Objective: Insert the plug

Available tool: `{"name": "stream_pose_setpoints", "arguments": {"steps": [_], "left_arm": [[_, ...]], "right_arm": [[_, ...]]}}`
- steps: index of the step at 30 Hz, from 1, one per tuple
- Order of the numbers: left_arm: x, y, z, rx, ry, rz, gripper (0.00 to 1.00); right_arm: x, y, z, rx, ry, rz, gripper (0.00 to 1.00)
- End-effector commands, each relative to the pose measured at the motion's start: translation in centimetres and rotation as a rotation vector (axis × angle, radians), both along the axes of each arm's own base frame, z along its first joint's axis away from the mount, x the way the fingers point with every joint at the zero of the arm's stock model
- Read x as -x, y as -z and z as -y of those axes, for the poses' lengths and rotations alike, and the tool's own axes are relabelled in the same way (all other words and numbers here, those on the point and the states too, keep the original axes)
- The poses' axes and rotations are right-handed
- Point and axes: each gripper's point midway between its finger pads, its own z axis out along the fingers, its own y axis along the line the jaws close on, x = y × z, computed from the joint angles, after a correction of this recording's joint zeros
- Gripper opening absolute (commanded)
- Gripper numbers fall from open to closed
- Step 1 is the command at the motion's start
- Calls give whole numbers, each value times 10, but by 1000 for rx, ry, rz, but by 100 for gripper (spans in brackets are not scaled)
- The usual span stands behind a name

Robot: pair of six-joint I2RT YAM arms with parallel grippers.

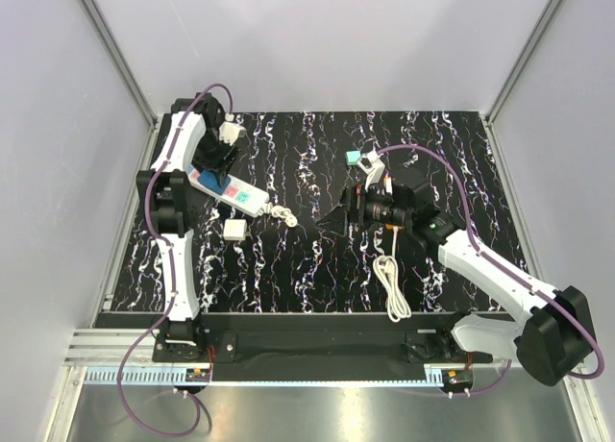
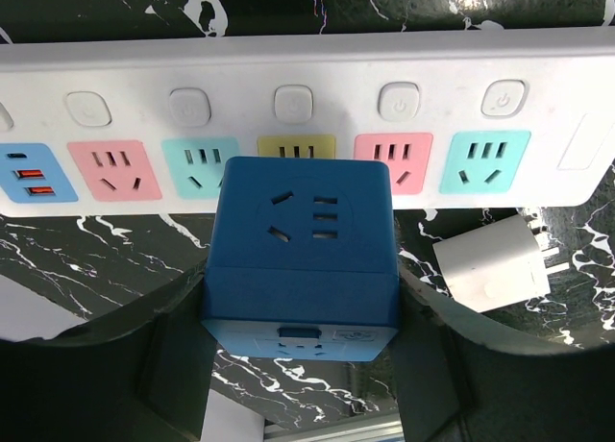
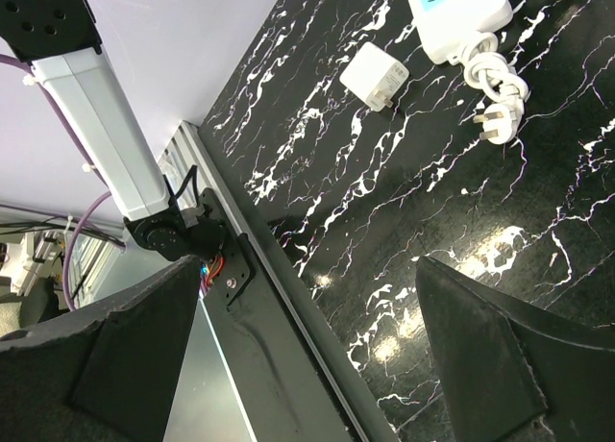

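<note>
Left pincer [image 2: 303, 307] clamps blue cube [image 2: 300, 240] (hiding most of yellow socket [image 2: 296, 146]); right pincer [image 3: 309, 298] released, empty; plug [image 2: 495, 264] lies loose.

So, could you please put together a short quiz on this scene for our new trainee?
1. True or false: the right gripper is holding the white plug.
2. What does the left gripper hold? A) a blue cube adapter B) a white cable C) nothing
3. Fill in: the white plug lies on the ___, apart from the white power strip.
Key: 1 false, its jaws are open and empty; 2 A; 3 table.
</note>
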Motion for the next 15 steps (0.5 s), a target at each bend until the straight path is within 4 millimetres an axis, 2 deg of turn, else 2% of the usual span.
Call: {"name": "stream_pose_setpoints", "arguments": {"steps": [1, 5, 9, 15], "left_arm": [[0, 8, -8, -56, 14, -18, 0], [11, -5, -16, -107, 2, -20, 0], [12, -25, -19, -112, -1, 32, 0], [9, -26, -18, -110, -1, 40, 0]], "right_arm": [[-2, -14, -4, -19, -28, 43, 100], [-3, -15, -6, -27, -34, 41, 100], [-4, -13, -7, -31, -36, 39, 100], [-4, -9, -10, -35, -44, 24, 100]]}}
